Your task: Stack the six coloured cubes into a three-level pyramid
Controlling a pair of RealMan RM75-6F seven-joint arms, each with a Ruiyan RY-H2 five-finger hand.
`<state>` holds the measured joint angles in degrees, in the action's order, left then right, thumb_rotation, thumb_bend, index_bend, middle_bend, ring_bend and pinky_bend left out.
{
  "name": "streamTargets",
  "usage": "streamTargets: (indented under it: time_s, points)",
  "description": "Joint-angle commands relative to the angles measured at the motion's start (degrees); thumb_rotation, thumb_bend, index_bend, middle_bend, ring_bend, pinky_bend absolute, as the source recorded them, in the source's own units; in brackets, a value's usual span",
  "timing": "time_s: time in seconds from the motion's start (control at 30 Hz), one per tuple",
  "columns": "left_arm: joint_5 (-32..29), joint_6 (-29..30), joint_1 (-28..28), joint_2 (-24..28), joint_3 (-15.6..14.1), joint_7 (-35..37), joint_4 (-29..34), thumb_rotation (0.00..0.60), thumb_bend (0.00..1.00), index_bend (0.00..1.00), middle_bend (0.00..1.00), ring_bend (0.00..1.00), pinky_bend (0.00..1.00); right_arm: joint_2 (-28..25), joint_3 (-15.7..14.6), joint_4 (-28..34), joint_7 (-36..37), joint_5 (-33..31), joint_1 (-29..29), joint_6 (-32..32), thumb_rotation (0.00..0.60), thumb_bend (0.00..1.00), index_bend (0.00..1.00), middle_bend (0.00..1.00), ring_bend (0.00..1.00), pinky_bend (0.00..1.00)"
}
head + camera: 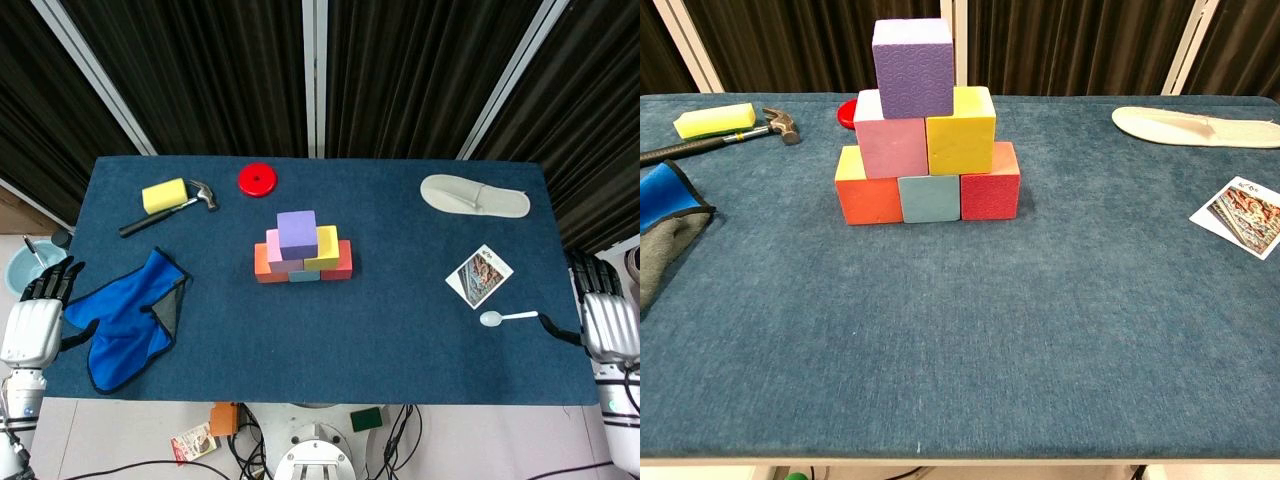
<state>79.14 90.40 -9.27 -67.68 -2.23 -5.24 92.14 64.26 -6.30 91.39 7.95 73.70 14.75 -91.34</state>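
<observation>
— How's the feed on your end?
— Both views bright, even light from overhead, I see no glare. Soft short shadow right of the cube pyramid (927,125) on the table (970,340).
— Focus?
— Sharp, no blur. Head cam bends slightly at the edges.
</observation>
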Motion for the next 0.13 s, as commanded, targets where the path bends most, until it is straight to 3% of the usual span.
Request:
streamTargets:
  time_s: [0.03, 0.13]
  points:
    - [2.7, 3.5, 3.2, -1.3, -1.6, -0.3, -0.6, 0.587, 0.20, 0.11, 0.07, 0.09, 0.19, 2.3, -2.0, -4.2, 5.0, 3.4, -5.2, -2.9, 0.600, 0.19, 0.00, 0.00, 0.00, 0.00]
    - [4.2, 5.6, 5.3, -2.4, -2.2, -0.5, -1.3, 0.593, 0.20, 0.11, 0.07, 0.09, 0.19, 3.4, -1.9, -6.4, 7.0, 4.6, -7.6, -3.6, 0.600, 0.19, 0.00, 0.00, 0.00, 0.00]
